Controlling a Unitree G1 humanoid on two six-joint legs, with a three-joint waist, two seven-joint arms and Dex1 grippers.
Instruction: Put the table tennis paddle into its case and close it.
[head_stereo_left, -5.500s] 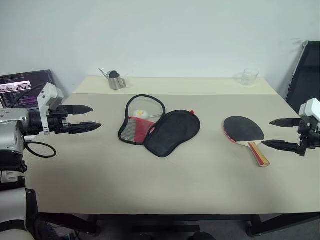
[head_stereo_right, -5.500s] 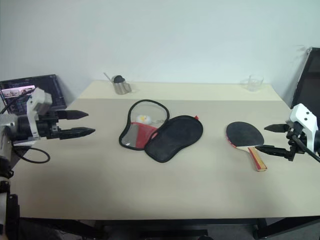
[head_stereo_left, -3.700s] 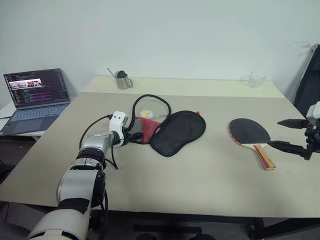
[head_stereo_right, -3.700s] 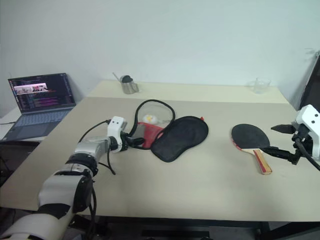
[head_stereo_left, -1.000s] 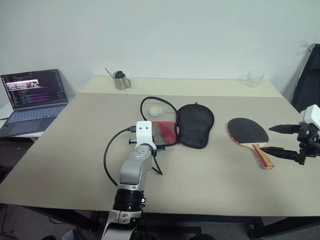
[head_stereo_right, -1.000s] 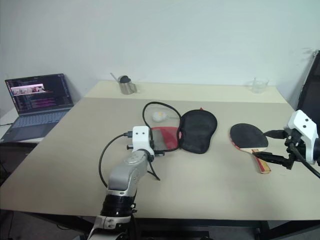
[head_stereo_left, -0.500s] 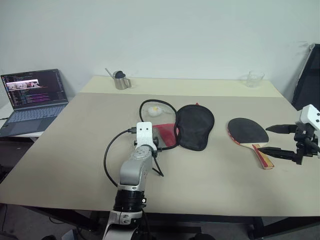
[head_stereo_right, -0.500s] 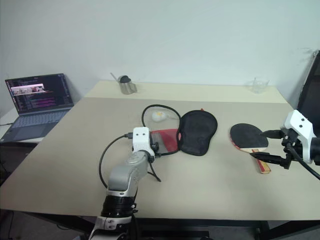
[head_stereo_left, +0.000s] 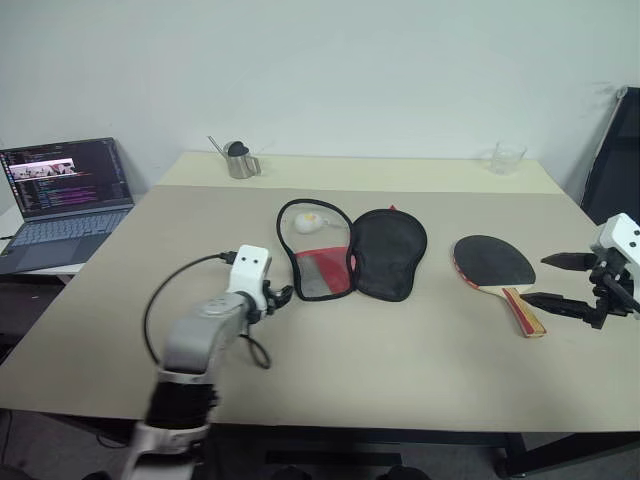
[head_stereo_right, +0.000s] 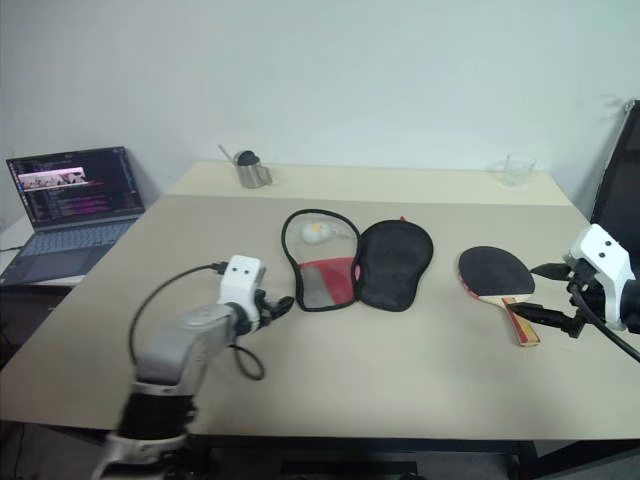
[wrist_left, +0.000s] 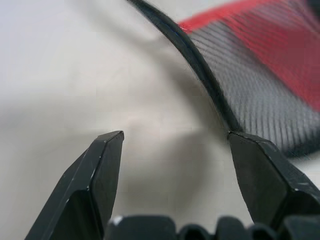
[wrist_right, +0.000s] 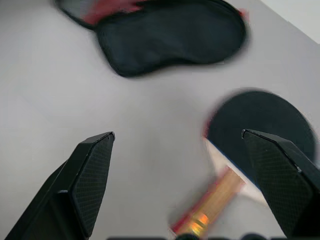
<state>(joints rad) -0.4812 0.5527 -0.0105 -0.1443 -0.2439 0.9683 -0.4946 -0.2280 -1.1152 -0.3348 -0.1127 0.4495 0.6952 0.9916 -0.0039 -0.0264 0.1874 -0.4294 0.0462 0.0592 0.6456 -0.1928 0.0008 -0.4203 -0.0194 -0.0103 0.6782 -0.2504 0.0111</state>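
Mid-frame, the case (head_stereo_left: 352, 252) lies unzipped on the worktop (head_stereo_left: 400, 360); left hand (head_stereo_left: 283, 296) released beside it, right hand (head_stereo_left: 548, 281) released near the table tennis paddle (head_stereo_left: 495, 268).

Both head views look forward and down across the whole table (head_stereo_left: 400, 380), sharing nearly the same scene. The left wrist view sits very close to the case (wrist_left: 260, 60), probably its mesh edge. The right wrist view looks down from higher over the paddle (wrist_right: 260, 130) and the case.

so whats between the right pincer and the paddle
Nothing but bare table. The right wrist view shows the open right pincer hanging over the table tennis paddle, its handle nearest and no other object in between.
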